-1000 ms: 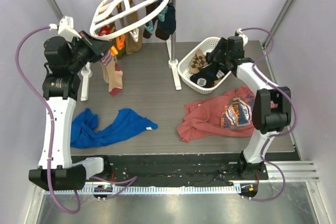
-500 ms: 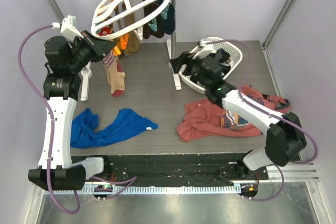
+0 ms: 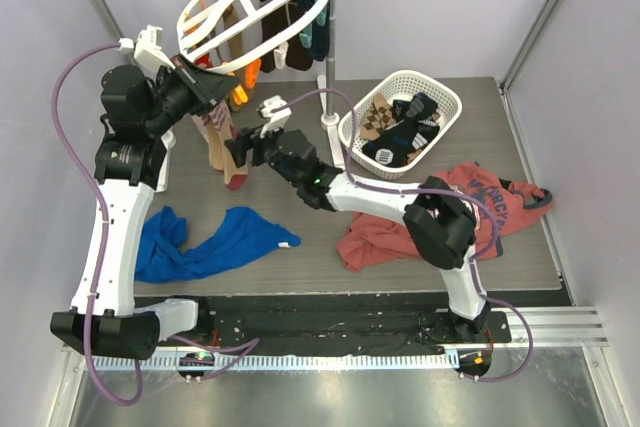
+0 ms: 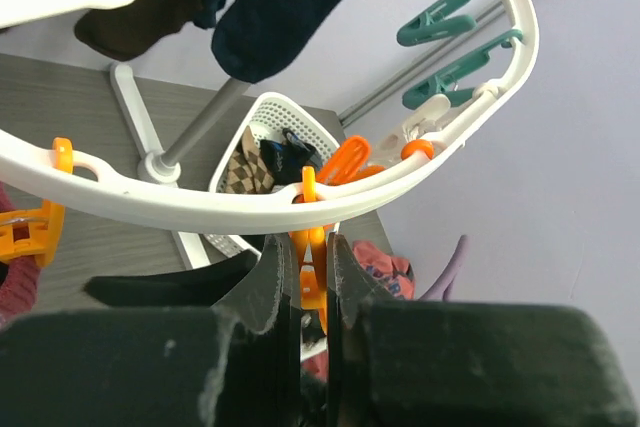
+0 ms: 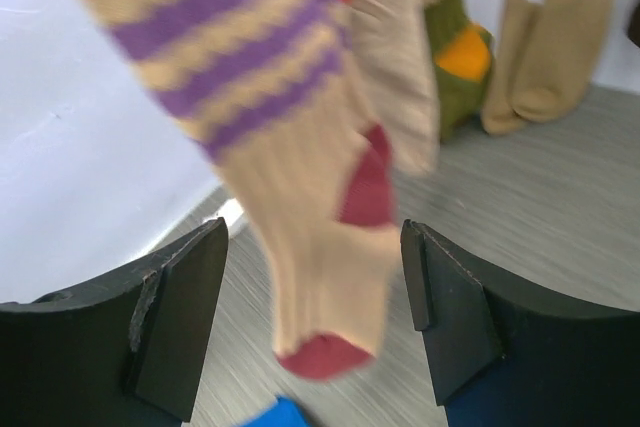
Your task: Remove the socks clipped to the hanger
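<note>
Pinching an orange clip (image 4: 312,242) under the hanger (image 4: 180,202), the left gripper (image 4: 312,277) is closed on it. The right gripper (image 5: 315,317), jaws wide, flanks a striped sock (image 5: 300,197) hanging below the hanger. Some socks (image 3: 398,135) fill the basket (image 3: 440,97) beside the hanger; several are still clipped.

Pale lavender walls (image 3: 450,7) lit evenly, grey wood-grain tabletop (image 3: 315,222) enclosed by them, metal rail stand (image 3: 329,57) set at the back, aluminium corner post (image 3: 540,19) seen at right.
</note>
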